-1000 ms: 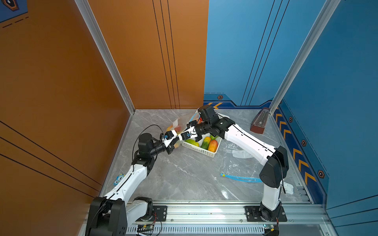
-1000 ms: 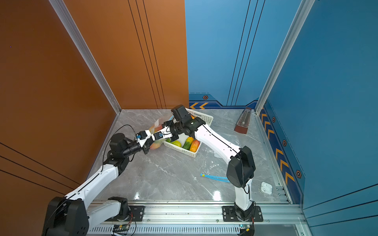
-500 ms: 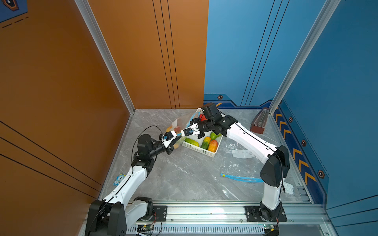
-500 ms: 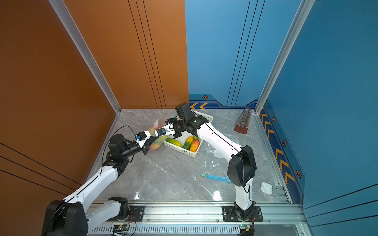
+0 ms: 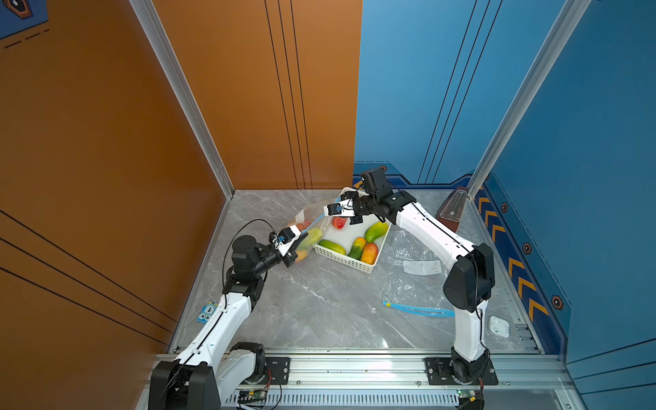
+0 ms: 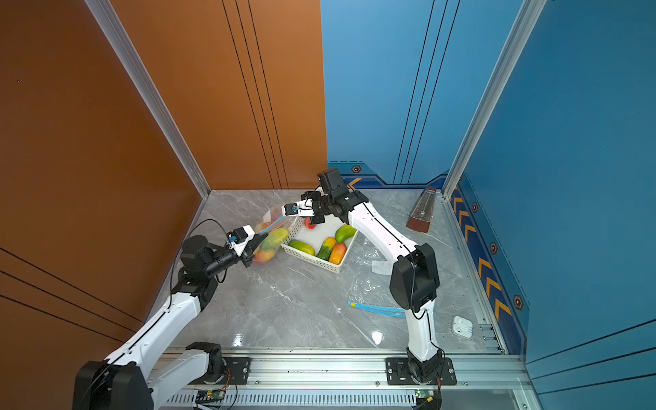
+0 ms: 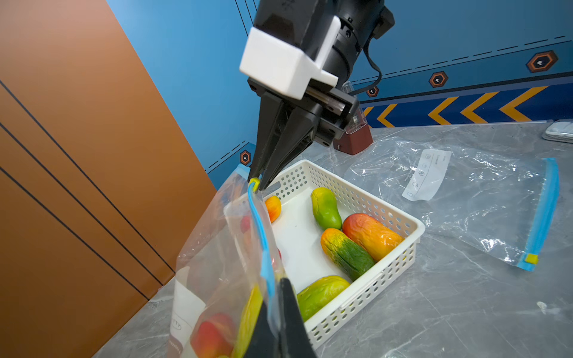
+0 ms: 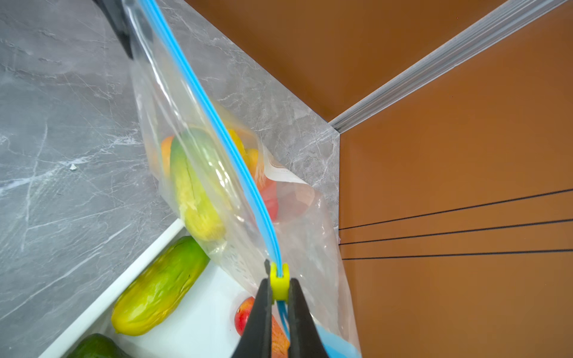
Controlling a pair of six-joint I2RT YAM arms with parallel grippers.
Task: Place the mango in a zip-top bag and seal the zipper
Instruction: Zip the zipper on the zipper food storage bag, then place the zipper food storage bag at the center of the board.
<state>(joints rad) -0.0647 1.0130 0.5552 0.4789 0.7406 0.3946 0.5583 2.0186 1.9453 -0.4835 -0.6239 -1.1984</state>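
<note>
The zip-top bag (image 5: 310, 227) (image 6: 273, 227) hangs in the air between the two arms, at about 11 o'clock from the middle of the table (image 5: 319, 312). Its lower corner sits close to the near-left corner of the white basket (image 5: 349, 261) (image 6: 312, 261).

The mango (image 8: 195, 192) (image 6: 275, 237) is inside the bag. It is a yellow-green one lying along the clear side, with red and orange fruit packed behind it.

The left arm (image 5: 227, 316) reaches in from 8 o'clock. Its jaws are clenched on the top edge of the bag, right at one end of the blue zipper (image 7: 260, 229) (image 8: 217, 130).

The right arm (image 5: 429, 230) comes across from 4 o'clock, over the basket. Its jaws are pinched tight on the yellow slider (image 8: 279, 280) (image 7: 254, 183) part-way along the zipper.

The blue strip is pulled fairly taut between the two grips. Its two lips run close side by side, but I cannot tell whether they are pressed together all the way along.

The basket stands at 12 o'clock with other mangoes (image 5: 369, 252) (image 7: 369, 235) loose in it, some green, some orange-red, and one small red one.

A spare bag (image 5: 419, 284) (image 7: 480, 210) lies flat on the table at 3 o'clock. Its own blue strip is toward the near edge.

A brown metronome (image 5: 452, 207) (image 6: 422, 211) stands at 1 o'clock by the back corner. A small white case (image 5: 498, 324) sits at 4 o'clock near the right wall.
</note>
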